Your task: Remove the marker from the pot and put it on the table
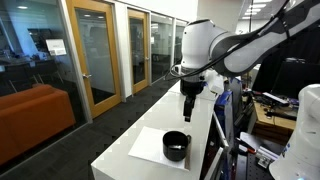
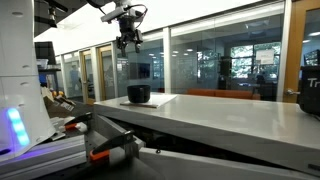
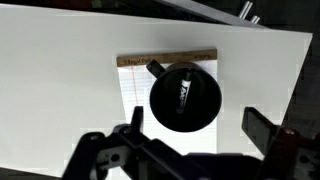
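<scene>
The small black pot stands on a white sheet on the long white table. A black marker with white lettering lies inside the pot, the pot's handle sticking out at the upper left. The pot also shows in both exterior views. My gripper hangs well above the pot, open and empty, fingers either side of it in the wrist view. It shows high over the pot in both exterior views.
The table is narrow with edges close to the pot on both sides. Glass walls and wooden doors stand behind. An orange sofa is to one side. Robot hardware and cables sit by the table's near end.
</scene>
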Robot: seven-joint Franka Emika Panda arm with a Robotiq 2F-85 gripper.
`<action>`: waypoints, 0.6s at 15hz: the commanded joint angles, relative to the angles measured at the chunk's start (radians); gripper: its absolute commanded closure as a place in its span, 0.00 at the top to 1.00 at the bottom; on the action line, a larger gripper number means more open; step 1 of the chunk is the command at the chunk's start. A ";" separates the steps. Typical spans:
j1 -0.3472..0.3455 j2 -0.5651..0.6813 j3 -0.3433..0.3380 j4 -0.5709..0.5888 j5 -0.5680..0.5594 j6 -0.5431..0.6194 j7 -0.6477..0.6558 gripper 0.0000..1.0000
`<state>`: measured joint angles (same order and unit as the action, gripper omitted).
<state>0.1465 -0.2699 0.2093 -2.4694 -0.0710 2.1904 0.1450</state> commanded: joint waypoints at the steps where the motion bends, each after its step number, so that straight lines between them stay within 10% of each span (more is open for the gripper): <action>1: -0.003 0.048 -0.013 -0.010 0.003 0.078 0.007 1.00; 9: -0.005 0.166 -0.037 -0.022 0.003 0.199 0.010 1.00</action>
<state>0.1443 -0.1290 0.1781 -2.4923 -0.0711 2.3534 0.1454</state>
